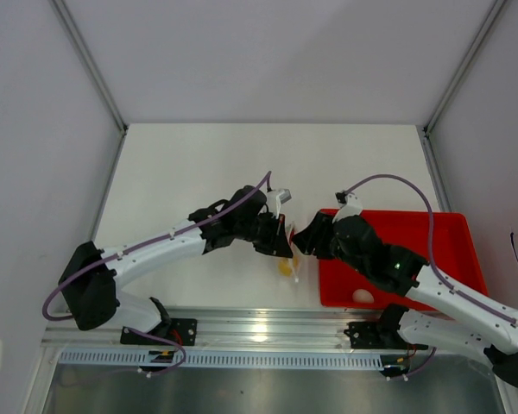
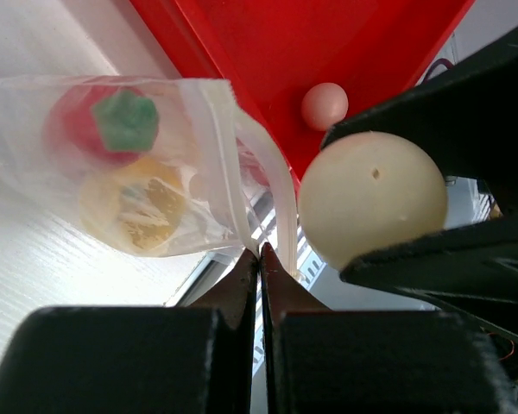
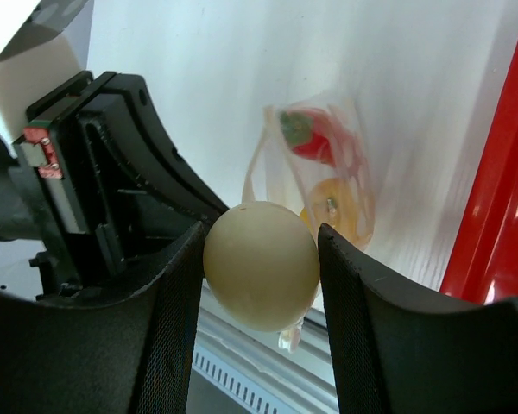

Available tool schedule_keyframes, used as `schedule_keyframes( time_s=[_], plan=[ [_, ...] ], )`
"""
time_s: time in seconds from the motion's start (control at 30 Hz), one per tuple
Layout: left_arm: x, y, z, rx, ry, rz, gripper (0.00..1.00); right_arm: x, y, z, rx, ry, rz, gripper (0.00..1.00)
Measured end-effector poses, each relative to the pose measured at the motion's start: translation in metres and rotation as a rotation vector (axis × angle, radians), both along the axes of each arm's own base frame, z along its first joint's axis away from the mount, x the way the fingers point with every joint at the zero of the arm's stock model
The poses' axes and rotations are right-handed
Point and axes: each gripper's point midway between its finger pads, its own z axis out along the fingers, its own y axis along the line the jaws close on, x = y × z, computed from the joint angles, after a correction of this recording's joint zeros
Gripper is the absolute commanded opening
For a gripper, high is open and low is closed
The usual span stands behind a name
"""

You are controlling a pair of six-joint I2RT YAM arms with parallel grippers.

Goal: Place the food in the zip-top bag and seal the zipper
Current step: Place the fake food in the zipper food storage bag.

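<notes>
My left gripper (image 2: 261, 252) is shut on the mouth edge of the clear zip-top bag (image 2: 138, 172), which hangs above the table. The bag holds a yellow-orange ball (image 2: 134, 211) and a red piece with a green top (image 2: 104, 121). A short bit of the clear zipper (image 1: 291, 233) shows by the left fingers. My right gripper (image 3: 261, 235) is shut on a whitish-cream egg (image 3: 261, 267), held right beside the bag's mouth; the egg also shows in the left wrist view (image 2: 371, 198). In the top view the two grippers (image 1: 281, 240) (image 1: 306, 241) nearly touch. A second egg (image 1: 361, 296) lies in the tray.
The red tray (image 1: 414, 233) lies at the right of the table, its left edge just under the right gripper. White walls with metal posts enclose the table at the back and sides. A metal rail runs along the near edge.
</notes>
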Motion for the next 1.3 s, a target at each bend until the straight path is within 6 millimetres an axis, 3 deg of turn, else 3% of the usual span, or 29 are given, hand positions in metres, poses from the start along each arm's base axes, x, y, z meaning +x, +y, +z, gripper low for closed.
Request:
schedule_keyframes(
  time_s=[0.27, 0.6, 1.1, 1.3],
  plan=[
    [-0.001, 0.001, -0.001, 0.008, 0.004, -0.002, 0.01, -0.008, 0.004, 0.009, 0.063, -0.004, 0.015, 0.27],
    [0.000, 0.007, -0.006, 0.038, 0.014, 0.013, 0.00, -0.009, 0.017, -0.020, 0.027, 0.052, 0.011, 0.27],
    [-0.004, -0.001, 0.004, -0.020, 0.023, -0.020, 0.01, -0.001, 0.001, -0.052, -0.076, 0.096, -0.140, 0.28],
    [-0.006, 0.000, -0.002, -0.019, 0.030, -0.023, 0.01, 0.000, 0.003, -0.060, -0.098, 0.107, -0.151, 0.34]
  ],
)
